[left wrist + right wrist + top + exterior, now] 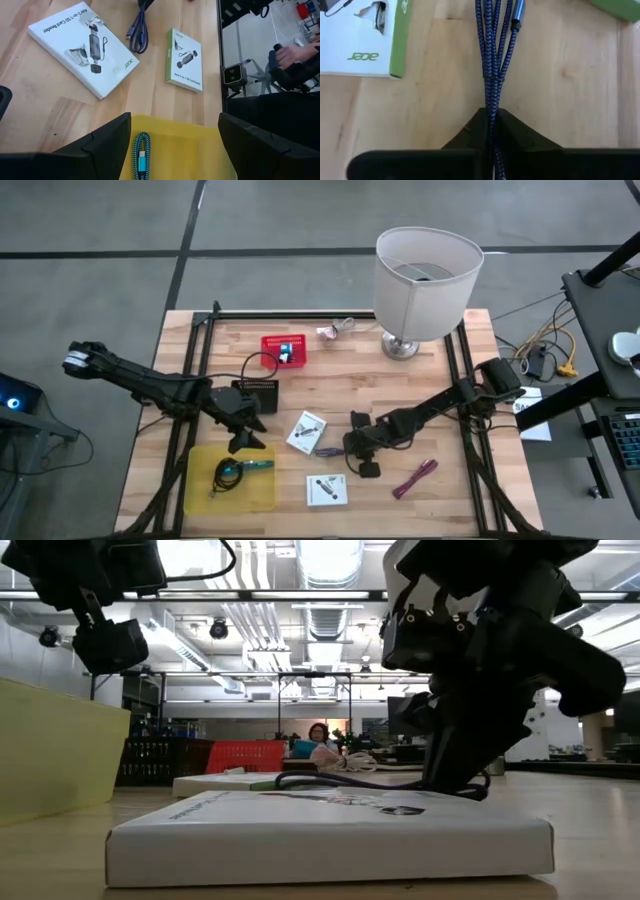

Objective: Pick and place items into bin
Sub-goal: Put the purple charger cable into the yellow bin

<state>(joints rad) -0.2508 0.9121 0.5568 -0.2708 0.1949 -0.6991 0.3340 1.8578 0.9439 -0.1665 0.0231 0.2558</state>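
Blue-and-purple braid fills our right wrist view: the bundled purple cable [492, 45] runs straight down between the right gripper [491, 125] fingers, which are closed tight onto it with the strands pinched in the narrow gap. From above we see the right arm reaching in from the table's right side, stretched low and diagonally toward the middle, its gripper [360, 448] down at the wood where the cable [330, 451] lies, just beside a white card-reader box [306, 431]. A second white box [327, 490] lies nearer the front edge, and a magenta cable [415, 478] rests well apart to its right. Our left arm comes in from the left, bent so that the left gripper [243, 436] hangs over the back edge of the yellow bin [200, 490]; its fingers [107, 145] stand wide apart and hold nothing. Inside the bin lies a teal braided cable [141, 156] together with a black coiled cable [226, 475]. Farther back on the table stand a small red basket [284, 350] and a white lampshade lamp [425, 275]. Beyond the table edge in the left wrist view, a person's hand [295, 52] shows.
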